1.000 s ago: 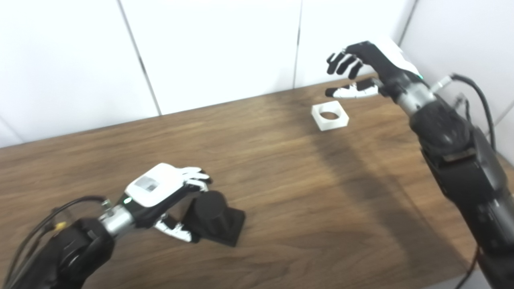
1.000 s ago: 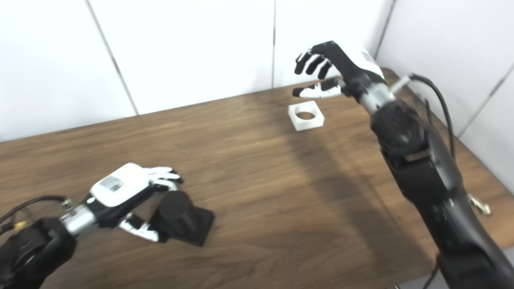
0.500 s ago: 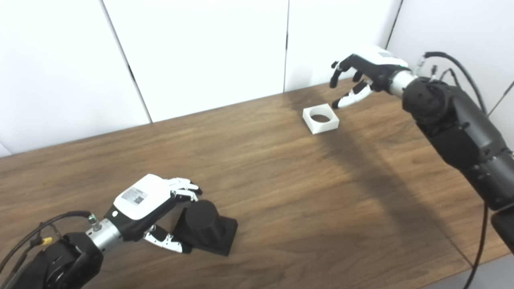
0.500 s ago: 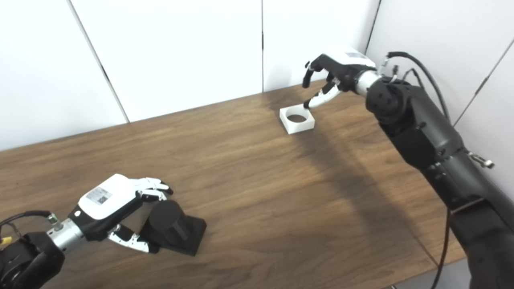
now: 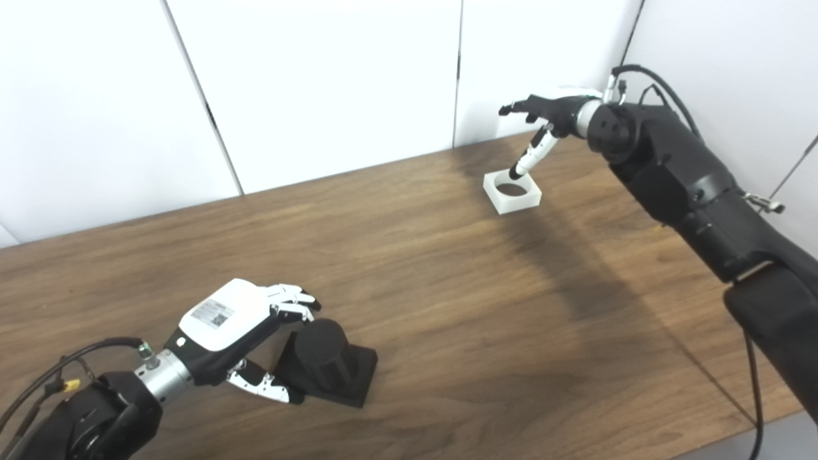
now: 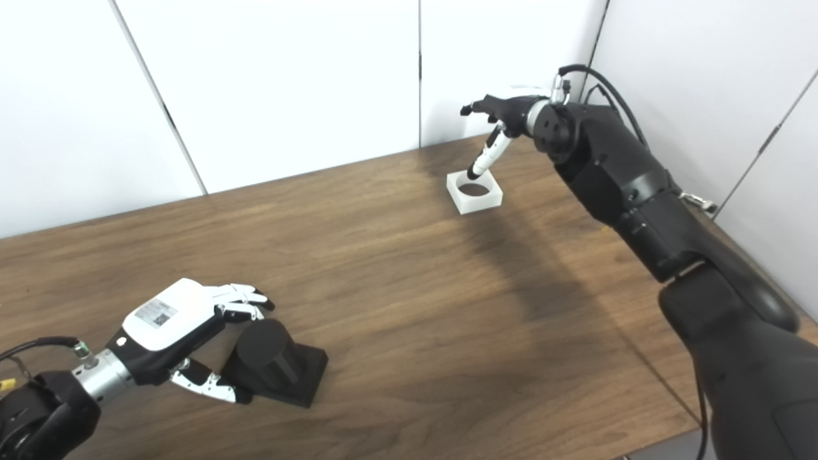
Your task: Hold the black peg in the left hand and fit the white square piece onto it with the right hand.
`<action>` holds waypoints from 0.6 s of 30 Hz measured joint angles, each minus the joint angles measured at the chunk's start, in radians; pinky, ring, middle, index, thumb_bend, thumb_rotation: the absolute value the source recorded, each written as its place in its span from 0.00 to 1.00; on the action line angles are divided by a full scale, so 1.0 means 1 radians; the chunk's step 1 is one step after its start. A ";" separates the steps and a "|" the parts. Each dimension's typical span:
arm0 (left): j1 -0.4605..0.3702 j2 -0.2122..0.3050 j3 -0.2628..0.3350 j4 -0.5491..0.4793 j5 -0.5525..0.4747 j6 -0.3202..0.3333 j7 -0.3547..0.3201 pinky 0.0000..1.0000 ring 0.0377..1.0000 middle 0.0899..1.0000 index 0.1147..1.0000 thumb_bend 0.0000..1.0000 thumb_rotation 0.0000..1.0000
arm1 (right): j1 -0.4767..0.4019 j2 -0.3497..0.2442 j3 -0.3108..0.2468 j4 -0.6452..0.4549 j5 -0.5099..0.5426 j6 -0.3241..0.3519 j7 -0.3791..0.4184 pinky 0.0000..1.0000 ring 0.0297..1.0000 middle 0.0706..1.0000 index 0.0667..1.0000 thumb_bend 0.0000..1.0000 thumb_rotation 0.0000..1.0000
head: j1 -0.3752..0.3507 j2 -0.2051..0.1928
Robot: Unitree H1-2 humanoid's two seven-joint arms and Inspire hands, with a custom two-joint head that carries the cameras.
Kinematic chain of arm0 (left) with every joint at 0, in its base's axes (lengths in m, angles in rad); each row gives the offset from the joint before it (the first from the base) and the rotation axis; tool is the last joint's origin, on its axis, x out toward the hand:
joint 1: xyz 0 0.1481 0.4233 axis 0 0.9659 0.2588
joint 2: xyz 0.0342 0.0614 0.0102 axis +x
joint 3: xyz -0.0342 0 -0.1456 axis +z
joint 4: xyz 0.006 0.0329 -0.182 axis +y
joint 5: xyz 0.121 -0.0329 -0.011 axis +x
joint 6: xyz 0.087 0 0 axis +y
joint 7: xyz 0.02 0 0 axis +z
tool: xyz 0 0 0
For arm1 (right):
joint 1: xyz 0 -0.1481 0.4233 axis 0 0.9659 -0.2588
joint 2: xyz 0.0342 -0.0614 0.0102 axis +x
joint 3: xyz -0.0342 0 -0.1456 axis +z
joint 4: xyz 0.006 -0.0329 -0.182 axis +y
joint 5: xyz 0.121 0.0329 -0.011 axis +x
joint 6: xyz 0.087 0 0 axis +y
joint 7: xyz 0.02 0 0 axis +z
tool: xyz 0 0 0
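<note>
Right robot hand (image 5: 543, 112) spread, empty, over white square piece (image 5: 512, 191) | left robot hand (image 5: 246, 332) unclosed beside black peg (image 5: 326, 361)

We see 2 bulky matte-black arms with silver wrist rings and black cables. The left hand (image 5: 233, 322) has a white back plate bearing a small code label; the right hand (image 5: 549, 114) is mostly black, both with white-and-black fingers.

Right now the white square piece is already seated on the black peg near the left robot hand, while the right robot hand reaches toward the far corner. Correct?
Not quite. The white square piece lies on the table at the far right, under the right robot hand, apart from the black peg by the left robot hand. The left eye view shows this.
</note>
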 measured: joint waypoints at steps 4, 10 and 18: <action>0.011 0.000 0.011 -0.011 0.000 0.001 -0.007 0.66 0.84 0.79 0.42 0.52 0.06 | -0.011 0.005 0.013 0.027 0.005 0.034 0.047 0.74 0.94 1.00 0.97 0.72 0.15 | 0.005 0.002; 0.019 0.000 0.024 -0.018 -0.002 0.004 -0.027 0.68 0.85 0.79 0.42 0.52 0.06 | -0.041 0.004 0.021 0.043 0.027 0.049 0.121 0.86 0.99 1.00 0.96 0.76 0.11 | 0.012 0.005; 0.023 0.000 0.032 -0.024 -0.005 0.006 -0.042 0.68 0.84 0.79 0.42 0.52 0.06 | -0.076 0.004 0.052 0.052 0.063 0.059 0.235 0.85 0.98 1.00 0.97 0.77 0.17 | 0.014 0.008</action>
